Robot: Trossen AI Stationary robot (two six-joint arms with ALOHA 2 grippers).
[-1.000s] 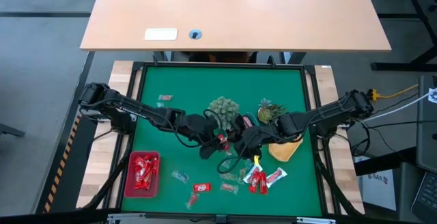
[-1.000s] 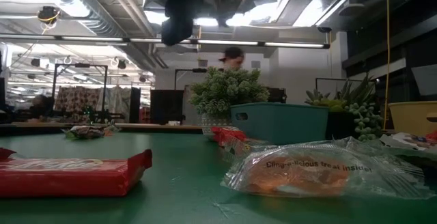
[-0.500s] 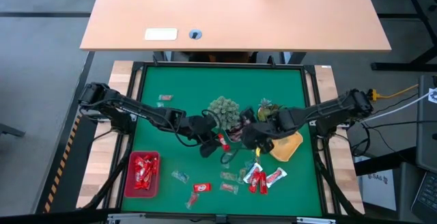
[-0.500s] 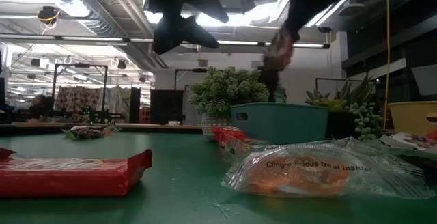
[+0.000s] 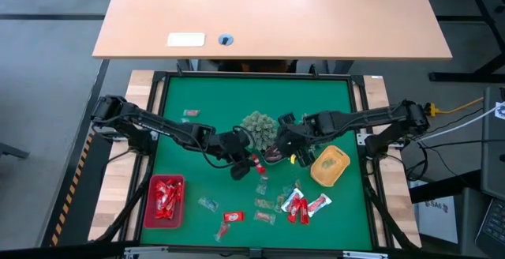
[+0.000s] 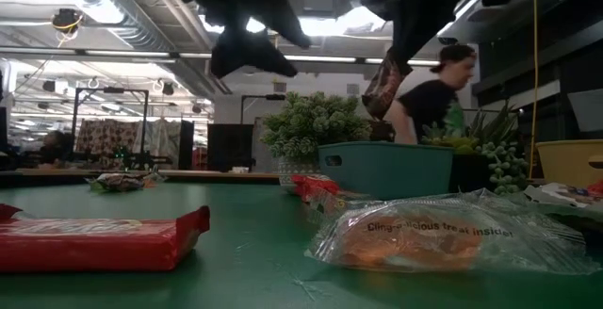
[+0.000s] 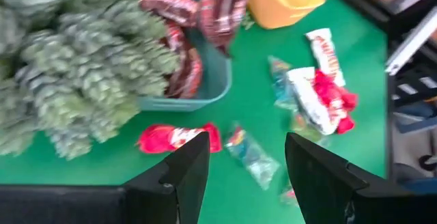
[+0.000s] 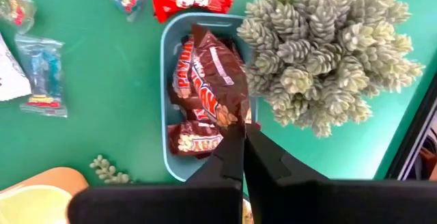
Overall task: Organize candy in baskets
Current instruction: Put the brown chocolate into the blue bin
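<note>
Candy lies scattered over the green desk (image 5: 323, 109), and some is already sorted. The red basket (image 5: 165, 200) near the left front corner holds red sweets. The blue basket (image 8: 205, 101), at mid-desk just beside the pale spiky plant (image 8: 328, 53), holds several brown bars (image 8: 194, 138). The yellow basket (image 5: 330, 166) sits to its right, and nothing can be made out in it from above.

The right tool (image 8: 244, 132) is closed on the end of one brown bar (image 8: 218, 74), which hangs from it directly above the blue basket, over the bars already inside. In the low view the same bar (image 6: 382, 83) dangles clear above the basket's rim.

The left tool (image 7: 246, 159) has its fingers partly open and holds nothing. It hovers above the desk close to the left side of the blue basket, over a red sweet (image 7: 176, 137) and a clear-wrapped one (image 7: 252, 157) on the cloth.

More loose candy lies toward the front: a cluster of red and white wrappers (image 5: 304, 204), a single red one (image 5: 233, 216), and a few small clear packets (image 5: 207, 204). One small piece (image 5: 189, 114) sits alone at the far left, possibly two; it is hard to tell.

A person (image 6: 429, 102) stands in the room beyond the desk.
</note>
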